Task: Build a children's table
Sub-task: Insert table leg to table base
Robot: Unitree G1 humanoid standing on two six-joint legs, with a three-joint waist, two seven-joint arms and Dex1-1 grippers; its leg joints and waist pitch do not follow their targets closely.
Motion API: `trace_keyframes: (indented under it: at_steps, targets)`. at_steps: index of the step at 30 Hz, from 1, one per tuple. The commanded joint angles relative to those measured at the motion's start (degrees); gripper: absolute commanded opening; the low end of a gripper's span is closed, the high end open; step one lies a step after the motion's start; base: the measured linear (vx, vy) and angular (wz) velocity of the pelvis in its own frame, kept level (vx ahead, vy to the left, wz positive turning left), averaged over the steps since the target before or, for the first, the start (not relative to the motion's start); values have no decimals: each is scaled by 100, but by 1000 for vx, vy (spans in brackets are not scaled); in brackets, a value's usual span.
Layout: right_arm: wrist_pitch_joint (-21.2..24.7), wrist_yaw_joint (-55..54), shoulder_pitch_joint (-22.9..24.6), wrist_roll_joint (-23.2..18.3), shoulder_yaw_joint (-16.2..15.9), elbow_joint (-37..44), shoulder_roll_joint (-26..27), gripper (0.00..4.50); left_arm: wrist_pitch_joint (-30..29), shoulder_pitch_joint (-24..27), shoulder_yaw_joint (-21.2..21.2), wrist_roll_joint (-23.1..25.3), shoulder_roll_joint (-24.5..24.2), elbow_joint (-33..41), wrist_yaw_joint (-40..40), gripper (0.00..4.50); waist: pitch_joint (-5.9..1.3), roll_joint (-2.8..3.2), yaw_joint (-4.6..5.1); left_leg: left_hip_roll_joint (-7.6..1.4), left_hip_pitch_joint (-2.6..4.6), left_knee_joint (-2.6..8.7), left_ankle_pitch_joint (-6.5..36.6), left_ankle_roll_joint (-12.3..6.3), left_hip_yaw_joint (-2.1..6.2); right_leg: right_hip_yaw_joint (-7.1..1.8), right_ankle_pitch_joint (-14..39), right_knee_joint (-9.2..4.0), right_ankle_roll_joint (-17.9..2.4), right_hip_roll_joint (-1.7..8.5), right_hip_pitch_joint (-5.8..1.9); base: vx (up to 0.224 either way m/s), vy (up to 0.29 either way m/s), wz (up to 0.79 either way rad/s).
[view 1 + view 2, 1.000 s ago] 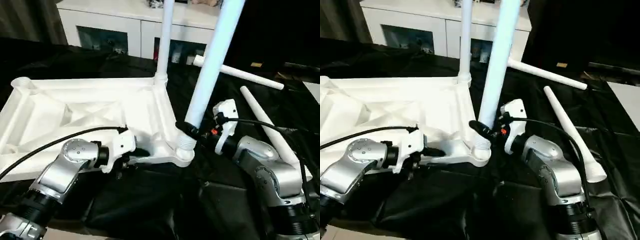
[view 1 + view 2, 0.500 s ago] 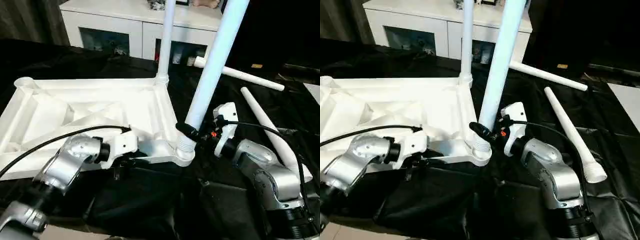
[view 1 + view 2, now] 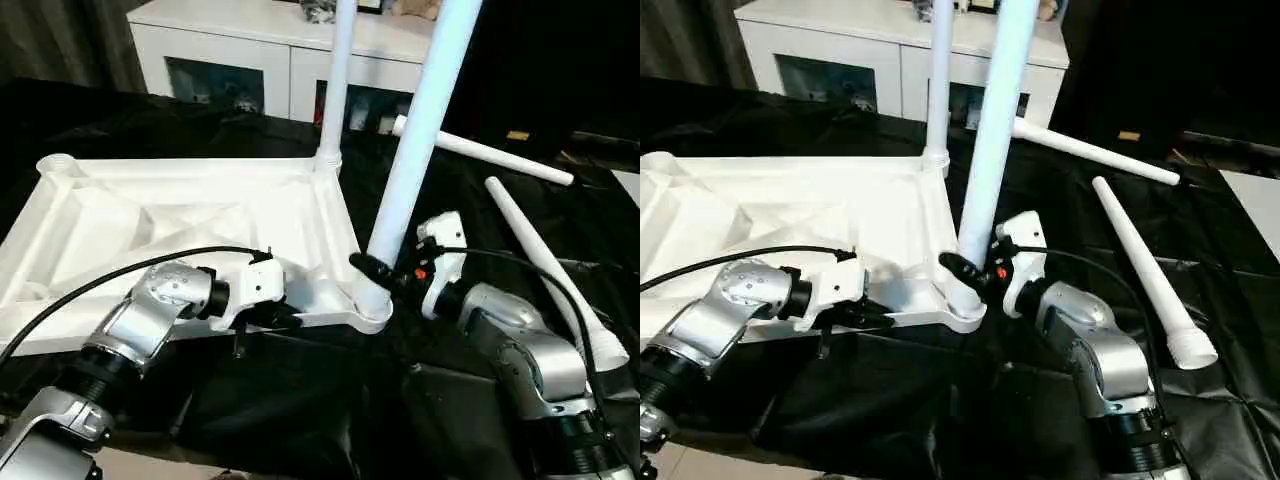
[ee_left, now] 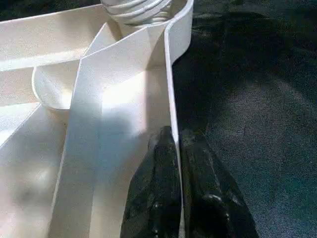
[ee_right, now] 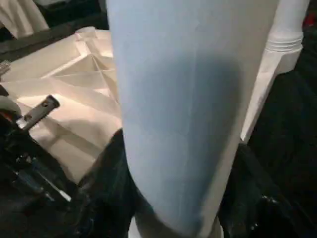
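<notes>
My left gripper (image 4: 176, 163) has been closing and is now pinching the near rim of the upside-down tabletop (image 3: 180, 215). My right gripper (image 3: 385, 275) is clasping the leg (image 3: 415, 150) standing in the near corner socket. Beyond, another leg (image 3: 338, 80) is standing upright; two spare legs (image 3: 545, 260) are lying on the black cloth (image 3: 300, 400), the cabinet (image 3: 260, 60) behind.

One tabletop (image 3: 190, 215); four legs (image 3: 425, 120); one cabinet (image 3: 250, 50).

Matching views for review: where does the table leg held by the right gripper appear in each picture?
Left eye: leg right of centre, leaning.
Right eye: centre.
Left wrist: its ribbed base at the top.
Right wrist: pale column up the middle.
Shared landmark: the tabletop corner socket.
</notes>
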State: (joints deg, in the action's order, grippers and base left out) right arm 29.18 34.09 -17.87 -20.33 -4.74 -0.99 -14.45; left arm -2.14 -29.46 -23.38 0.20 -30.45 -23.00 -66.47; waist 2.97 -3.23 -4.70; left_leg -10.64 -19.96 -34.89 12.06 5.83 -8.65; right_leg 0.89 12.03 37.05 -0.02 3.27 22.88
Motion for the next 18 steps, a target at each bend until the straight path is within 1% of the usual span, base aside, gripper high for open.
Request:
trace_keyframes:
  at_steps: [1, 2, 3, 4, 5, 6, 7, 9, 10, 11, 13, 14, 15, 16, 17, 18]
  targets:
    - [154, 65, -100, -25, 11, -60, -97, 186, -376, 227, -151, 191, 97, 88, 204, 0, -310, 41, 12, -192, 7, 481, 889, 147, -9, -212, 734, -438, -1093, 387, -269, 0, 0, 0]
    - [237, 93, -170, 29, -33, -174, -134, 186, -682, 341, -130, 143, 87, 408, 219, 0, -306, 32, -8, -199, 22, 476, 875, 123, -23, -213, 759, -447, -1106, 393, -252, 0, 0, 0]
    - [254, 96, -185, 41, -39, -196, -139, 186, -735, 359, -132, 140, 80, 462, 214, 0, -304, 33, -10, -207, 6, 485, 891, 123, -18, -209, 829, -440, -1112, 399, -261, 0, 0, 0]
    - [284, 110, -244, 82, -64, -282, -159, 186, -849, 408, -145, 157, 60, 610, 211, 0, -305, 36, -19, -199, 9, 483, 885, 116, -23, -208, 870, -455, -1094, 393, -255, 0, 0, 0]
    - [319, 139, -292, 102, -88, -360, -184, 186, -956, 438, -136, 160, 64, 697, 248, 0, -307, -1, -14, -197, -12, 486, 815, 105, -18, -207, 879, -442, -1078, 397, -272, 0, 0, 0]
    - [326, 146, -299, 104, -94, -369, -190, 186, -971, 441, -135, 160, 64, 708, 252, 0, -311, 21, -18, -201, 5, 481, 763, 106, -29, -207, 806, -448, -1067, 390, -252, 0, 0, 0]
    - [377, 231, -388, 151, -168, -482, -263, 186, -1098, 468, -134, 183, 65, 813, 292, 0, -315, -19, -6, -196, -8, 480, 708, 93, -32, -200, 680, -437, -1071, 377, -265, 0, 0, 0]
    - [421, 252, -457, 176, -191, -546, -307, 186, -1183, 474, -113, 227, 74, 851, 380, 0, -326, -6, -9, -185, -7, 470, 651, 73, -35, -200, 570, -424, -1084, 373, -271, 0, 0, 0]
    - [452, 266, -490, 165, -183, -564, -323, 186, -1187, 477, -111, 233, 70, 862, 384, 0, -317, -27, -12, -183, -9, 473, 667, 58, -39, -200, 611, -440, -1071, 374, -266, 0, 0, 0]
    - [498, 320, -532, 155, -185, -567, -367, 186, -1283, 493, -106, 229, 61, 923, 397, 0, -318, -12, -25, -186, -3, 475, 699, 65, -39, -207, 665, -447, -1036, 381, -262, 0, 0, 0]
    - [565, 398, -581, 118, -171, -523, -437, 186, -1460, 517, -90, 250, 50, 1029, 450, 0, -325, -14, -20, -195, 4, 477, 731, 84, -35, -201, 658, -436, -1044, 376, -266, 0, 0, 0]
    - [611, 437, -607, 85, -150, -488, -471, 186, -1564, 531, -83, 265, 43, 1101, 478, 0, -319, -24, -22, -191, -7, 481, 738, 83, -33, -200, 673, -446, -1035, 374, -267, 0, 0, 0]
    - [664, 501, -633, 38, -124, -431, -514, 186, -1641, 542, -80, 284, 32, 1184, 498, 0, -323, -12, -22, -194, 6, 481, 762, 92, -33, -202, 684, -443, -1035, 377, -265, 0, 0, 0]
    - [683, 537, -642, 18, -116, -402, -536, 186, -1667, 546, -79, 294, 28, 1220, 507, 0, -323, -18, -20, -193, 6, 477, 775, 80, -33, -201, 695, -449, -1039, 374, -262, 0, 0, 0]
    - [724, 592, -644, -24, -94, -346, -583, 186, -1718, 539, -67, 315, 33, 1240, 551, 0, -320, -12, -23, -189, 4, 477, 795, 77, -37, -204, 723, -455, -1041, 371, -257, 0, 0, 0]
    - [745, 629, -648, -51, -89, -321, -619, 186, -1755, 532, -63, 341, 32, 1261, 591, 0, -322, -23, -24, -188, -2, 477, 798, 75, -36, -204, 739, -461, -1037, 374, -263, 0, 0, 0]
